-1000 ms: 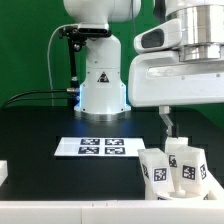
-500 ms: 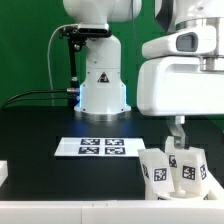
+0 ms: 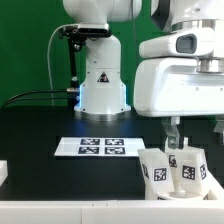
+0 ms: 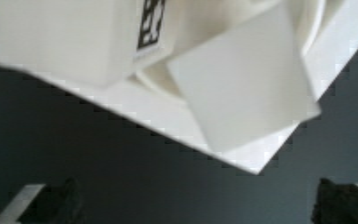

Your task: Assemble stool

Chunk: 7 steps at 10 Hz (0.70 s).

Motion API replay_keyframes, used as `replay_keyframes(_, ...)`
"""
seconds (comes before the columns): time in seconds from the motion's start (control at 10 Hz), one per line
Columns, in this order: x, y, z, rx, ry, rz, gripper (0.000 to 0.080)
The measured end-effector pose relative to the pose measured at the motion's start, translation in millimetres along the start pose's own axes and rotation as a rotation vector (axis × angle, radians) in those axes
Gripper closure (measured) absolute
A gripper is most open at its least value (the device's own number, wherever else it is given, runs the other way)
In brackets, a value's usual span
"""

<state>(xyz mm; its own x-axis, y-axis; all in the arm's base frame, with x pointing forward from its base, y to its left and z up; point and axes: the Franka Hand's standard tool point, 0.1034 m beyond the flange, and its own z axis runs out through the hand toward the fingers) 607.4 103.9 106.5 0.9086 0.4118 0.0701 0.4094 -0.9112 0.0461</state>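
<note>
Shifted slightly downward in the exterior view: tool [image 3: 176,133], jaws wide and empty, directly above upright tagged legs [image 3: 172,169] on tabletop [image 3: 50,120].

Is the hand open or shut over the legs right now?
Open. In the wrist view the fingertips stand wide apart near opposite edges, nothing between them; the hand hangs above the white legs, not gripping.

Exterior cam faces our arm's base across the table [image 3: 40,125]. Wrist cam sits close above the stool legs [image 4: 194,80], just beyond the claw [image 4: 202,200]; both views share them.
</note>
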Motion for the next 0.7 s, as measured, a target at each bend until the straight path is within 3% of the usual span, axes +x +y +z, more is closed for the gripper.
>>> replay_keyframes(0.1,-5.3,-1.1,-0.5,0.042,-0.086,0.002,0.0151)
replay_keyframes(0.5,-2.1,4.3,1.3,0.039,-0.086,0.009,0.0151)
replay_keyframes(0.7,-3.1,-2.3,6.8,0.02,-0.106,-0.126,0.0151)
